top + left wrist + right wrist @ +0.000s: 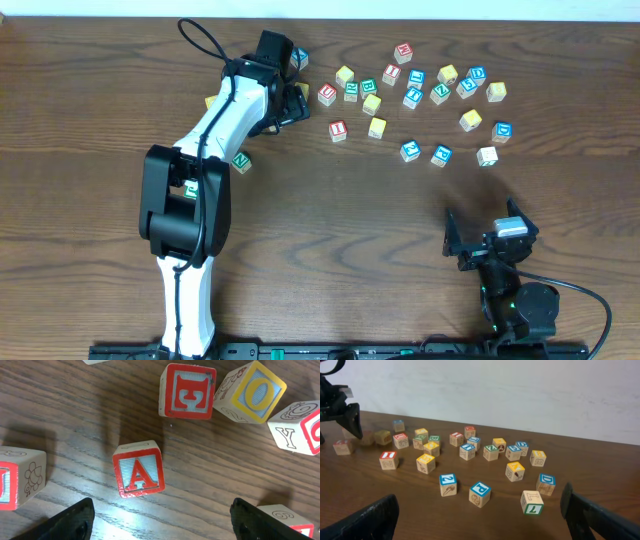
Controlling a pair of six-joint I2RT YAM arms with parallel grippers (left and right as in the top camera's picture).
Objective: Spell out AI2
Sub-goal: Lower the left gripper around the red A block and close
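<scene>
Clearly, left tool [162,514] gapes wide over one A cube [139,469] (untouched); right tool [479,502] wide too.

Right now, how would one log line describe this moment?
left jaws: open over A, ungripped | right jaws: open, empty | I, 2: untouched

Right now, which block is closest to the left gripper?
The red A block. It alone lies just ahead of the left gripper's open fingers; the red E block and yellow-edged O block sit farther away.

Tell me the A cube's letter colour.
Red; the A cube shows best in the left wrist view.
</scene>
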